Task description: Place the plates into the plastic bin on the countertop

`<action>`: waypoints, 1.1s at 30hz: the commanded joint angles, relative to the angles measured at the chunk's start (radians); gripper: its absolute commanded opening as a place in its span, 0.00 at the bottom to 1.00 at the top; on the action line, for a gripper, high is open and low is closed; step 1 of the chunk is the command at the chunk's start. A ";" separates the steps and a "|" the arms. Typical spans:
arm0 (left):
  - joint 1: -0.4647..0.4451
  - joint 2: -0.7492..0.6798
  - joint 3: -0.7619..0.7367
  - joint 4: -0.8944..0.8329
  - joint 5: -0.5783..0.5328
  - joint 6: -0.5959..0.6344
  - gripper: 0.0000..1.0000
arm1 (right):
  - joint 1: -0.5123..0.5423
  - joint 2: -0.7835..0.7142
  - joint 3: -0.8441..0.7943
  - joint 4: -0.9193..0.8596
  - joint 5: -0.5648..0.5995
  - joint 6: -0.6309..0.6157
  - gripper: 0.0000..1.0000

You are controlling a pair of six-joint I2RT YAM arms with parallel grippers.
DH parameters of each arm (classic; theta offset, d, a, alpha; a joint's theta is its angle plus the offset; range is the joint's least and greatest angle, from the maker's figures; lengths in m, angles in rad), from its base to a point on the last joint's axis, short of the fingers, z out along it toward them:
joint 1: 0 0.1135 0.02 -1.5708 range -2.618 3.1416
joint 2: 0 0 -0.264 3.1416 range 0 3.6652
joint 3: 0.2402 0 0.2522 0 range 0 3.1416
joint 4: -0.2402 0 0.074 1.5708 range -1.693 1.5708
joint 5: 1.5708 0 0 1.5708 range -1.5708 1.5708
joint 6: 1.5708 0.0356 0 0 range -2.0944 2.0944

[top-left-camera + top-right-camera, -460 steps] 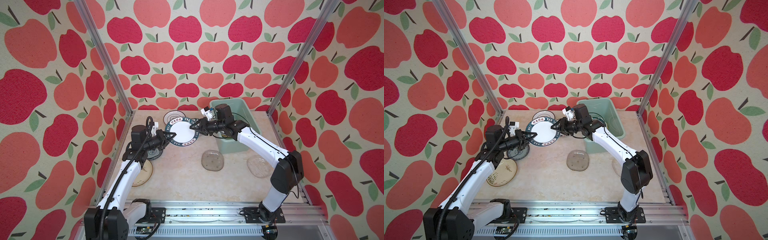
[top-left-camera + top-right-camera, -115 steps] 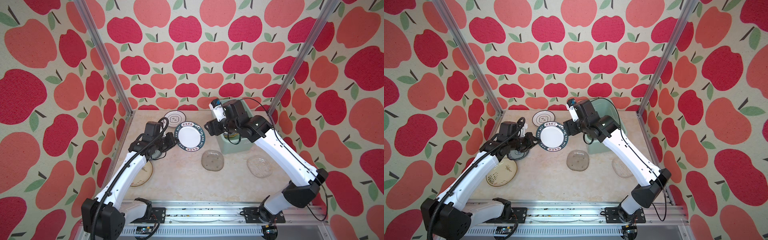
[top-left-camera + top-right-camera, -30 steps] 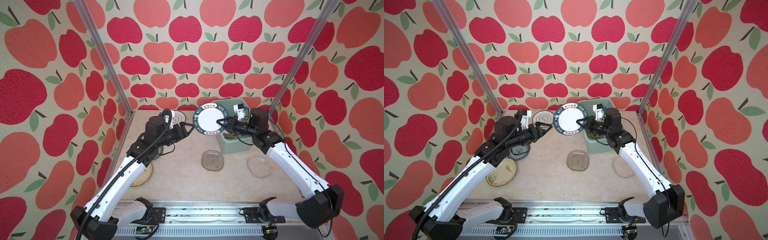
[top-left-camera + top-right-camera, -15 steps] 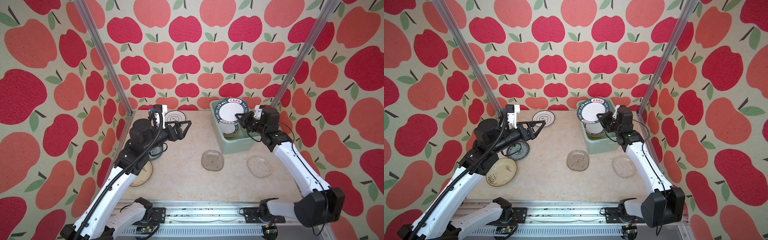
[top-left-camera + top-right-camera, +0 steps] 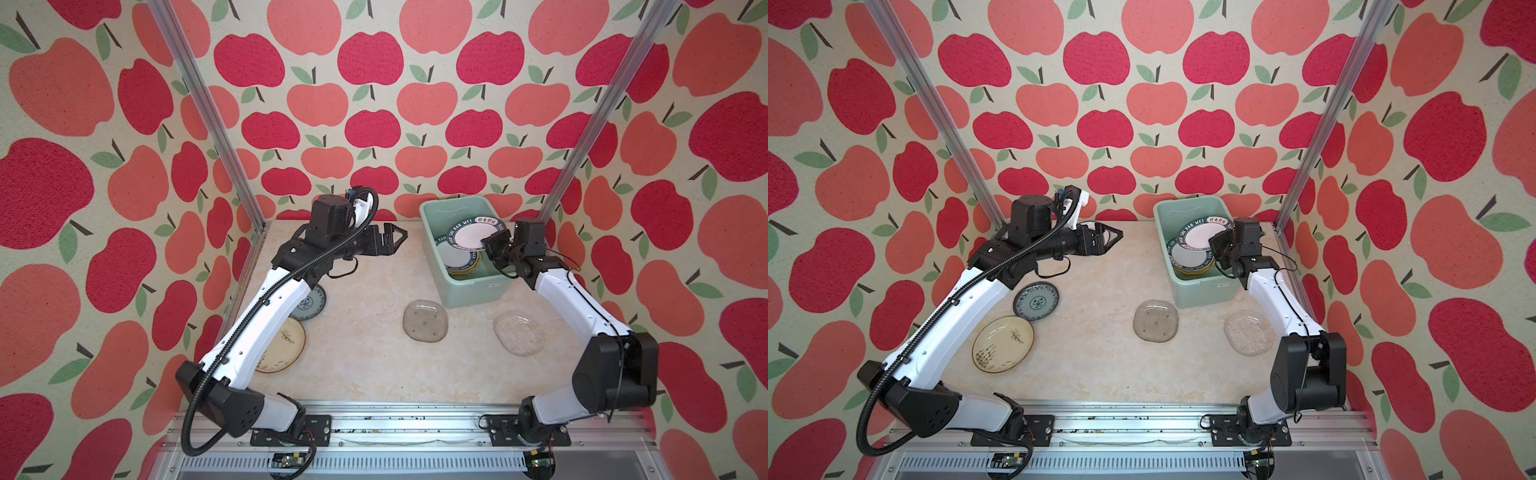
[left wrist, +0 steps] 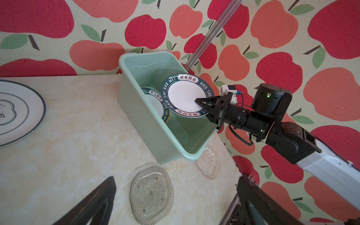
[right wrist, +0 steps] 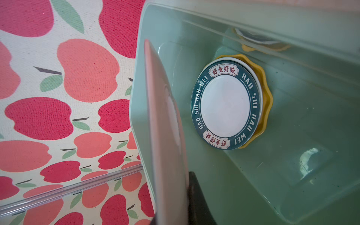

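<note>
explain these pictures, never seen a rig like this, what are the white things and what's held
The two white things are robot arms, each ending in a two-fingered gripper. Two pictures look down from two overhead cameras; two come from cameras on the wrists. The right gripper is shut on a lettered plate, holding it tilted over a green bin that already holds a matching plate on a yellow plate. The left gripper is open and empty. On the countertop lie two glass plates, a blue plate, a cream plate and, seen from the left wrist, a white plate.
</note>
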 commanded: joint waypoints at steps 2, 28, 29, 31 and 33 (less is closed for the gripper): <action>-0.057 0.127 0.203 -0.251 -0.056 0.079 0.99 | 0.013 0.026 0.062 -0.004 0.073 0.040 0.00; -0.252 0.555 0.853 -0.738 -0.383 0.008 0.99 | 0.085 0.345 0.205 -0.047 0.168 0.079 0.00; -0.256 0.556 0.854 -0.752 -0.395 -0.013 0.99 | 0.084 0.352 0.209 -0.048 0.165 0.082 0.00; -0.271 0.555 0.847 -0.784 -0.420 -0.054 0.99 | 0.084 0.367 0.217 -0.044 0.162 0.086 0.01; -0.296 0.554 0.833 -0.809 -0.452 -0.095 0.99 | 0.083 0.376 0.220 -0.044 0.164 0.089 0.01</action>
